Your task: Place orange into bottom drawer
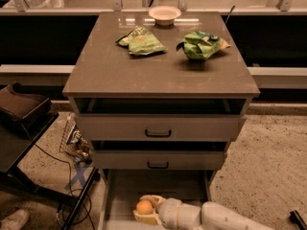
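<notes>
Nearest, the gripper (146, 209) sits low inside the open bottom drawer (160, 183), fingers clamped around the orange (143, 206). The fruit looks firm, smooth and light, and will probably roll; it is best held across its middle. Farther back, the worktop (158, 73) carries green snack bags (141, 41).

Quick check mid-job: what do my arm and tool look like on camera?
The arm is a smooth, rounded, off-white tube with a ringed wrist joint. The tool, low over the bottom drawer, has two pale yellowish curved fingers around the orange. No cables or markings show.
</notes>
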Controlling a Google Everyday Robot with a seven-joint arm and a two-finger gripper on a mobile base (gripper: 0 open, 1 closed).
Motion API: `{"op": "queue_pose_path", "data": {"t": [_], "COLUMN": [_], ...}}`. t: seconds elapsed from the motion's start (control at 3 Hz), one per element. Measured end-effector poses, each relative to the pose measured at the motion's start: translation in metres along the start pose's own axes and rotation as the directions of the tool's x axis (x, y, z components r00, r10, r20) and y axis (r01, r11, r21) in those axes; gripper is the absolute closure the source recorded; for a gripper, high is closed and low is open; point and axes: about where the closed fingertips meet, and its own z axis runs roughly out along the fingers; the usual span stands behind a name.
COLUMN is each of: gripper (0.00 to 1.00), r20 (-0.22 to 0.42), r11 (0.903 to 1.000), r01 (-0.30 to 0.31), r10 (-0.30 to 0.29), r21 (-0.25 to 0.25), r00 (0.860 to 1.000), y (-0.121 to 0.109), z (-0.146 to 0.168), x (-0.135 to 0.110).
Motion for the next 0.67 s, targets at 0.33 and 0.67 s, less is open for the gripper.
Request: {"op": "queue_pose_path", "data": {"t": [0.33, 0.67], "gripper": [1.00, 1.00], "r20": [-0.008, 0.005], "r11": [0.9998, 0.9991], "r01": [0.008, 0.032], "r10": [-0.008, -0.032], "r21": [-0.019, -0.028], "r00": [1.000, 0.999], "y": [-0.0031, -0.0011], "z": [0.0122, 0.0204], "x": [0.0036, -0.0020]}}
